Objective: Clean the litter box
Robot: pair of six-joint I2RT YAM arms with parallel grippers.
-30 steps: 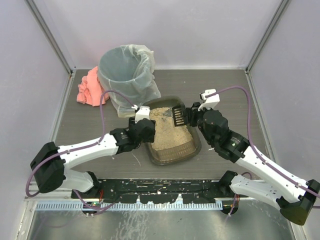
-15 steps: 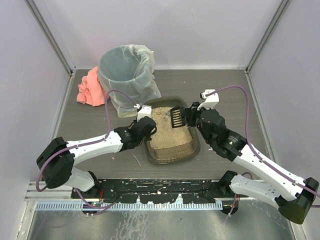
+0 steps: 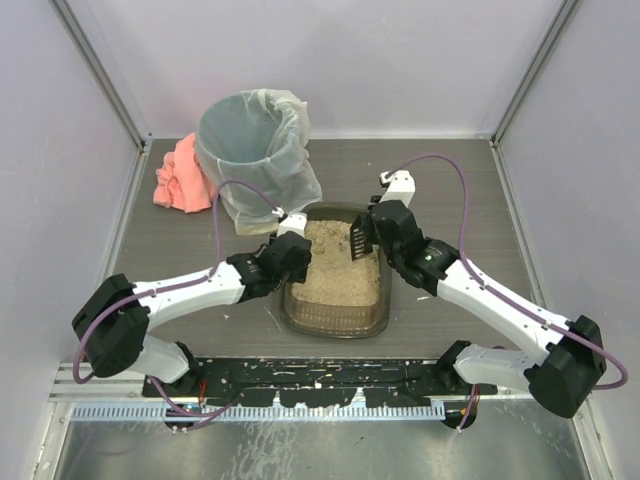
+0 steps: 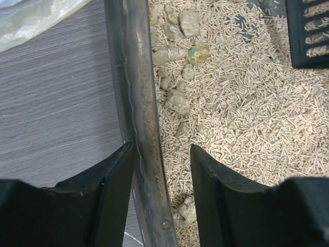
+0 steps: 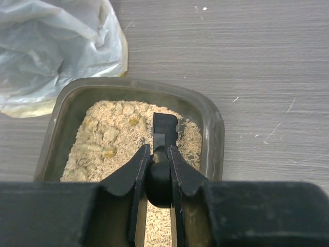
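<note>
The litter box [image 3: 335, 328] is a dark shallow tray of beige litter in the middle of the table. My left gripper [image 3: 290, 250] is at its left rim. In the left wrist view the jaws [image 4: 162, 149] straddle the rim [image 4: 136, 103], one finger outside touching it, the other inside over the litter with a gap. My right gripper [image 3: 375, 232] is shut on the handle of a black slotted scoop [image 3: 358, 238], whose head rests on the litter at the far right corner [image 5: 164, 126]. Pale clumps [image 4: 177, 103] lie in the litter near the left rim.
A tall round bin [image 3: 250, 140] with a whitish plastic liner stands behind and left of the tray, its liner [image 5: 51, 46] spilling onto the table next to the tray's far left corner. A pink cloth [image 3: 180, 175] lies left of the bin. Enclosure walls ring the table.
The right arm has swung left and further in, carrying the scoop toward the tray's far right corner. The tray has shifted a little left and toward me. The left gripper has hardly moved.
</note>
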